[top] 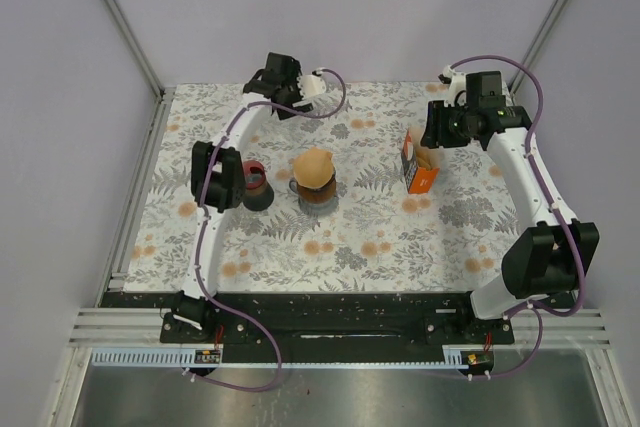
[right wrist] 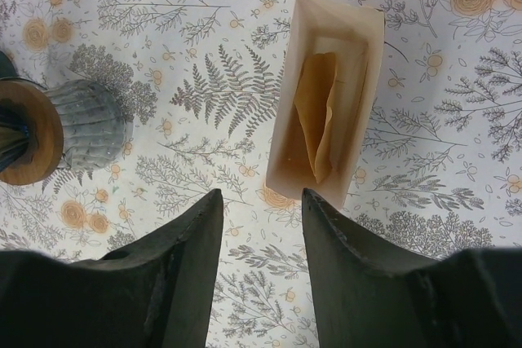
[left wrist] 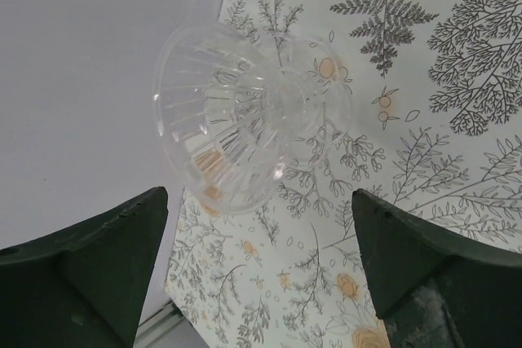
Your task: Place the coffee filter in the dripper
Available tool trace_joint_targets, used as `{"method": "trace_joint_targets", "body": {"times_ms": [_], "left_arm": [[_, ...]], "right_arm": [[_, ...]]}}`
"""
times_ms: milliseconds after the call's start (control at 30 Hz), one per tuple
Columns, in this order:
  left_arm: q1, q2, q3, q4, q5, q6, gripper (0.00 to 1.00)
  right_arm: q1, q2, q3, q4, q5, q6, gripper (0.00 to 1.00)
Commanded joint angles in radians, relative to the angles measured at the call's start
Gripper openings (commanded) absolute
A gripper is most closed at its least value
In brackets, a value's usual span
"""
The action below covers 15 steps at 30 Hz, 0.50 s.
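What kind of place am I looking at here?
Likely a robot test bench, not a real kitchen: robot arms bolted to a walled-in table, with a clear dripper and a box of paper filters staged.

On the flowered table (top: pixel 380 237) a brown-topped glass jug (top: pixel 316 182) stands mid-way, a dark cup (top: pixel 256 183) just left of it, an orange box (top: pixel 420 167) right of it under the right claw (top: pixel 435 135), the left claw (top: pixel 264 82) at the far edge
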<state>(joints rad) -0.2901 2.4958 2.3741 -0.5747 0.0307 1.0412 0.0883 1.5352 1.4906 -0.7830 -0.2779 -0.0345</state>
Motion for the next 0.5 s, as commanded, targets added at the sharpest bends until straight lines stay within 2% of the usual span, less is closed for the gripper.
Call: {"method": "trace_joint_targets", "body": {"times_ms": [0, 267, 400, 467], "left_arm": [[-0.003, 0.052, 0.051, 0.093, 0.034, 0.075, 0.98], [-0.001, 0.106, 0.076, 0.027, 0.069, 0.106, 0.93], [-0.003, 0.123, 0.074, -0.008, 0.063, 0.115, 0.75], [-0.003, 0.126, 0.071, -0.01, 0.063, 0.114, 0.6]], "right_arm": [[0.011, 0.008, 0.013, -0.002, 0.026, -0.016, 0.52], [0.014, 0.025, 0.022, -0.016, 0.06, -0.031, 0.52], [0.014, 0.042, 0.033, -0.019, 0.057, -0.031, 0.52], [0.014, 0.046, 0.033, -0.021, 0.059, -0.031, 0.51]]}}
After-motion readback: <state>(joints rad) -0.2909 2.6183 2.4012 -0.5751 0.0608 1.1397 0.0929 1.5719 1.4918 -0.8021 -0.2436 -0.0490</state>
